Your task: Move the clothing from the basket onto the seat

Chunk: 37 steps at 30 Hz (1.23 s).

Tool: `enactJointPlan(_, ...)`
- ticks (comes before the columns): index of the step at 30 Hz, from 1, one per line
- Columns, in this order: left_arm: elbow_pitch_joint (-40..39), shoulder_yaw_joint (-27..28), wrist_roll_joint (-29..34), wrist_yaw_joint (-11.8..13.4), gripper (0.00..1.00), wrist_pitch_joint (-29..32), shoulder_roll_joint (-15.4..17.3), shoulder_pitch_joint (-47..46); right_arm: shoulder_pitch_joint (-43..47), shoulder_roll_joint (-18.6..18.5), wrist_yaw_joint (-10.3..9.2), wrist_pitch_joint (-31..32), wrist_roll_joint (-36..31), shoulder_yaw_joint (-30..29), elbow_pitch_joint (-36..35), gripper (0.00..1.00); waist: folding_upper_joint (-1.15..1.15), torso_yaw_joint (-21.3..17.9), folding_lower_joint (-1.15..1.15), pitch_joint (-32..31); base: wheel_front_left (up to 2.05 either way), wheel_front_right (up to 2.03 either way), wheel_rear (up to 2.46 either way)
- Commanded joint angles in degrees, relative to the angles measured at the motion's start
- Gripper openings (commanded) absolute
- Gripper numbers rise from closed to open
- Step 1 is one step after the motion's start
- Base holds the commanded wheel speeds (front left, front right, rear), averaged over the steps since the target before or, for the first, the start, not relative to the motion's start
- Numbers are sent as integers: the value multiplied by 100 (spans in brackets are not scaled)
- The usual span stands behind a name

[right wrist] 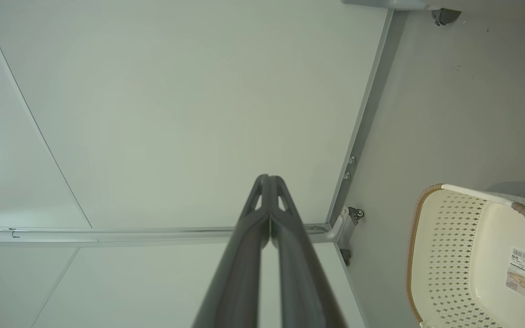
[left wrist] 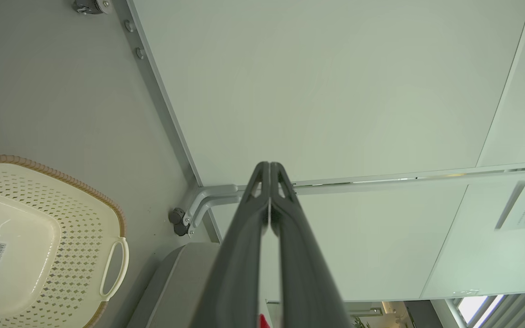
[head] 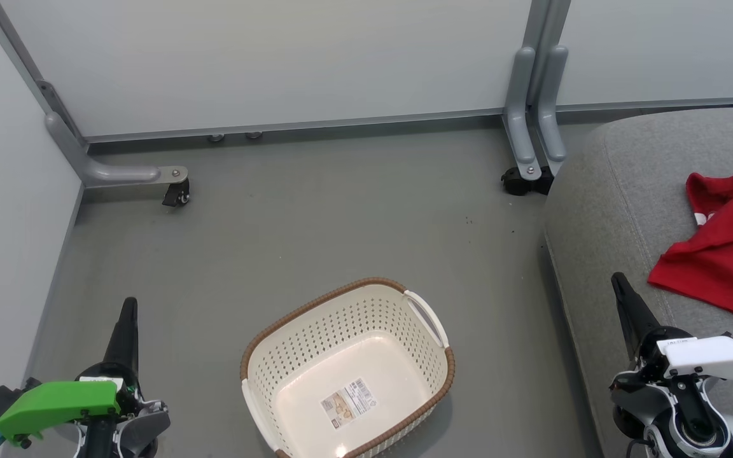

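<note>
Two grippers sit nearest, at the bottom corners of the head view. The left gripper [head: 128, 310], under a green cover, has its two long dark fingers [left wrist: 244, 237] pressed together tip to tip, with nothing between them. The right gripper [head: 618, 283], under a white cover, has its two fingers [right wrist: 244, 255] closed the same way and also holds nothing.

Between them, on the smooth grey floor [head: 309, 216], stands one rounded-rectangular cream plastic basket [head: 341, 324] with perforated walls, a brown woven-look rim and two white handles [head: 429, 316]. One printed paper label [head: 349, 402] lies on its pale bottom.

Further off, to the right, is one large grey fabric-upholstered seat [head: 614, 191] with a rounded edge and a seam. On it lies the bright-red clothing [head: 723, 254] with white trim, crumpled in one heap and cut off by the frame edge. I cannot tell whether it is one garment or two.

Farthest back stand pale partition panels [head: 277, 63] on grey feet with black casters [head: 175, 193].
</note>
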Motion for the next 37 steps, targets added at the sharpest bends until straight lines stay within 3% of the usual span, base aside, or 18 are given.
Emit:
enactJointPlan(1,-21,40,-133,-30,0,45,-2,-87,-91,-9,2,38,125,-26,30,0,0,3,0,2,0,0,0)
enactJointPlan(10,-20,70,-475,-66,0,126,-19,-133,-136,1,2,89,454,-70,112,0,0,15,0,11,0,0,0)
enactJointPlan(37,-19,67,-462,-66,0,128,-17,-126,-129,49,2,139,379,-132,115,0,0,16,0,11,0,0,0)
